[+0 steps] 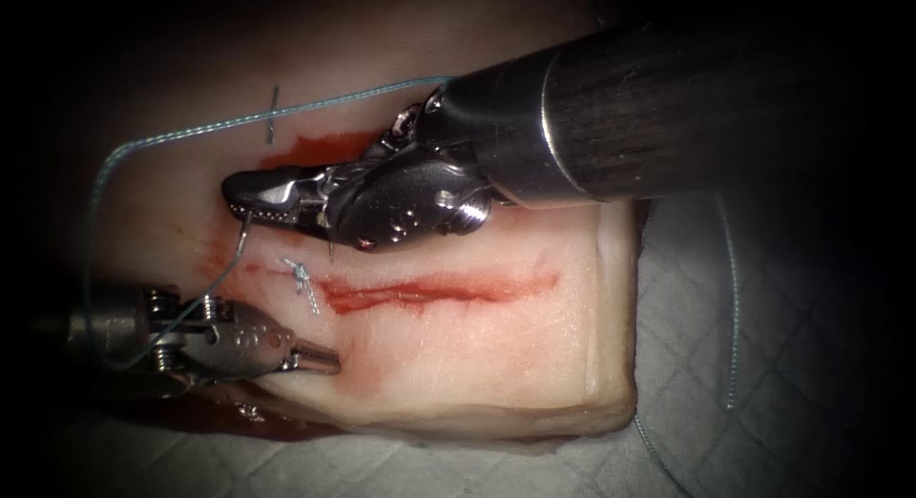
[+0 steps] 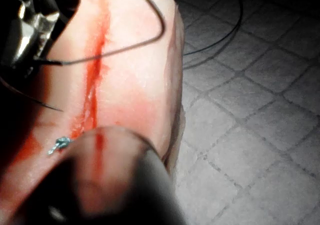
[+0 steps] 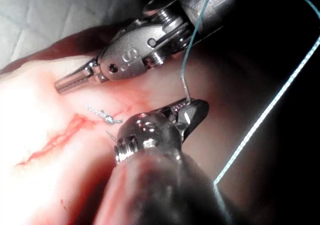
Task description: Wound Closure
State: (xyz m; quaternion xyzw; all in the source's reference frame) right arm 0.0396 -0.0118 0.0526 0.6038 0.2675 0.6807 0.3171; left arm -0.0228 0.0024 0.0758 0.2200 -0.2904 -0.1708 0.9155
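thin curved needle (image 1: 245,229), right claw (image 1: 256,197) gripping

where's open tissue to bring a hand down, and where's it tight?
Open: tissue below the cut, right of the shut, empty left hand. Tight: cut's left end, with knot, thread, and right hand gripping the needle, its tip clear of tissue.

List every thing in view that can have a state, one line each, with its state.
Right pincer: shut on the needle, near its thread end.
Left pincer: shut, holding nothing, below the cut.
Needle: held above the cut's left end; its point shows free by the pincer in the right wrist view.
Thread: slack, looping from the needle past the left pincer.
Cut: open, red fluid along it.
Knot: tied at the cut's left end.
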